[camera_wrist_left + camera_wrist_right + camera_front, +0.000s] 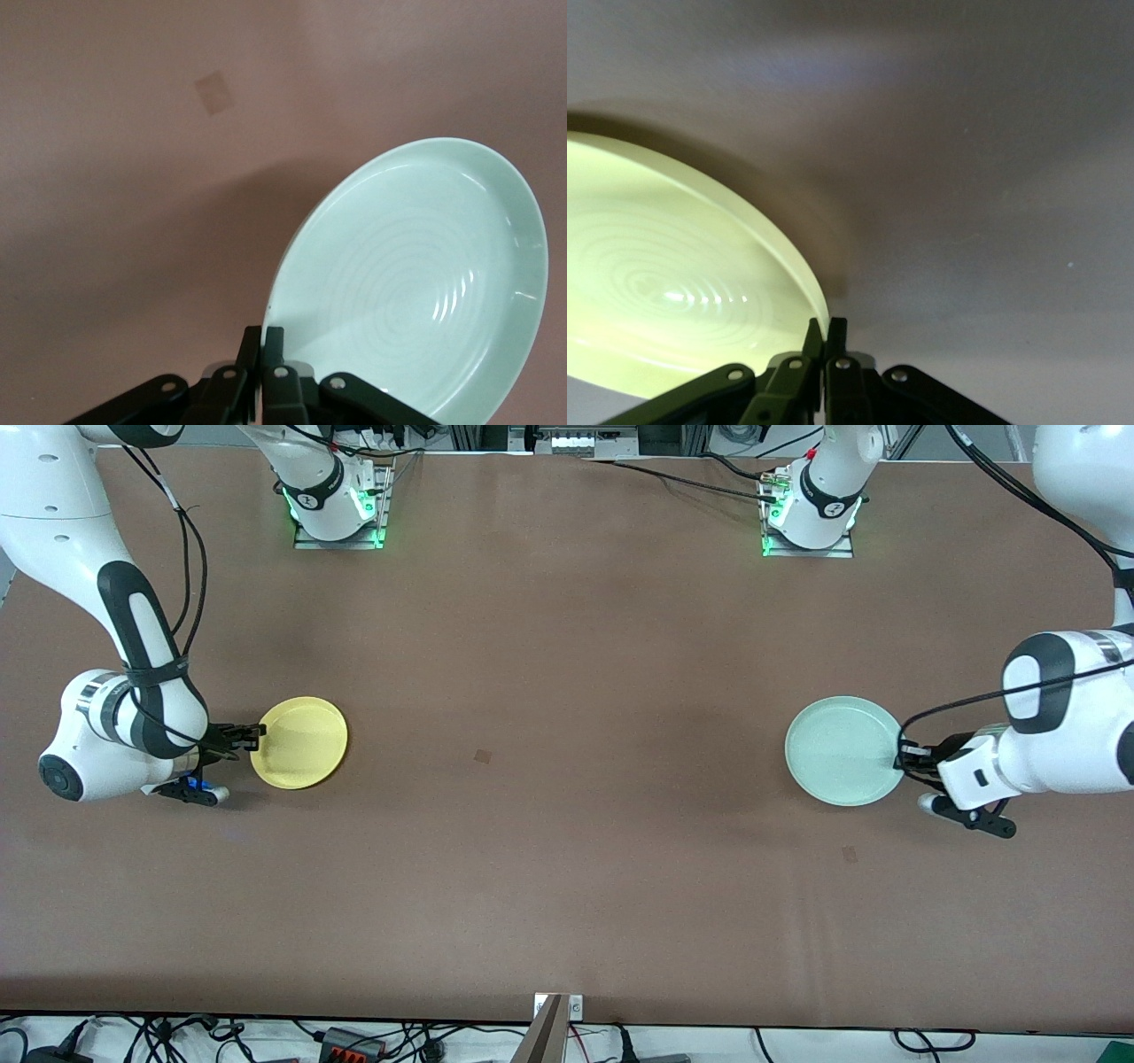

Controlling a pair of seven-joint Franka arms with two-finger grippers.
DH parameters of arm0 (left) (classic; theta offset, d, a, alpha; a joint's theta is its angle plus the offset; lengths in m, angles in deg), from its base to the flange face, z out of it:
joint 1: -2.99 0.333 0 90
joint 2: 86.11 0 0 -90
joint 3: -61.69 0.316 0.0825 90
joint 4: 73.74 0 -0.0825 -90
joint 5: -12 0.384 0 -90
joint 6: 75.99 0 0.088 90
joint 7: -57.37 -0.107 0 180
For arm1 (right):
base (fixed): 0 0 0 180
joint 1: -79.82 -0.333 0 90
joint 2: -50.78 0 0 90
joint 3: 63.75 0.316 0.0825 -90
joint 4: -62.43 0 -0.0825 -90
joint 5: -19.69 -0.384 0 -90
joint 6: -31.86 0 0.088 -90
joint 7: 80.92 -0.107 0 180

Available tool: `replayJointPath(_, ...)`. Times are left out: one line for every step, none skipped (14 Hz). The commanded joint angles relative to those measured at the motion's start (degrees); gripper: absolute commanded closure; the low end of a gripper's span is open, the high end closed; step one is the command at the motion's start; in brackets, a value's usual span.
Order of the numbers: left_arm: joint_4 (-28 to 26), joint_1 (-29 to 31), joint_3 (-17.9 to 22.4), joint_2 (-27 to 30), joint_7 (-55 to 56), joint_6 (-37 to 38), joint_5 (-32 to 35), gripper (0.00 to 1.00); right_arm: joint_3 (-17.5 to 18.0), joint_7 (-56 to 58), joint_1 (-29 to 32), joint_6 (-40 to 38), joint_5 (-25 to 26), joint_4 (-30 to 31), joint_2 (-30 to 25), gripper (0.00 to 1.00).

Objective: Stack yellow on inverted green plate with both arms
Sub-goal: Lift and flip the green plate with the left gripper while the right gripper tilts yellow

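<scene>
The pale-yellow plate is at the right arm's end of the table, hollow side up. My right gripper is shut on its rim; in the right wrist view the plate is tilted, with the rim pinched between the fingers. The pale mint-green plate is at the left arm's end, hollow side up. My left gripper is shut on its rim; in the left wrist view the plate is tilted, its edge between the fingers.
The brown table stretches between the two plates, with a small darker patch near its middle. The arm bases stand along the edge farthest from the front camera.
</scene>
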Motion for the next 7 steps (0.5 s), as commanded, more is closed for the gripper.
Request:
replayJointPath(4.18,-4.42,0.31,-0.65,4.95,1.82,5.57,0.95,0.58,0.85,0.40,-1.31,-0.14,-1.86,0.44,1.00)
replayJointPath(5.15,-7.14,0.31,-0.65,6.96,1.82,8.73,0.95,0.84,0.85,0.22,-3.41,-0.22,-3.17,0.26,1.00)
replayJointPath(5.86,-9.69,0.40,-0.65,9.59,1.82,12.77,0.95,2.32,0.94,0.40,-6.30,-0.22,-5.80,0.09,1.00)
replayJointPath(6.47,-12.15,0.31,-0.65,13.10,1.65,16.81,0.95,3.38,0.85,0.57,-9.72,-0.22,-8.96,0.08,1.00)
replayJointPath(6.74,-15.05,0.31,-0.65,16.79,1.91,20.07,0.95,4.00,0.85,0.40,-12.63,-0.75,-11.77,0.17,1.00)
replayJointPath(6.65,-17.86,0.40,-0.65,20.48,2.17,23.84,0.96,4.53,0.85,0.40,-14.23,-2.40,-13.45,0.08,1.00)
replayJointPath(6.65,-20.33,0.40,-0.65,23.65,3.13,27.10,0.96,4.62,1.02,0.31,-15.29,-4.07,-14.08,0.08,1.00)
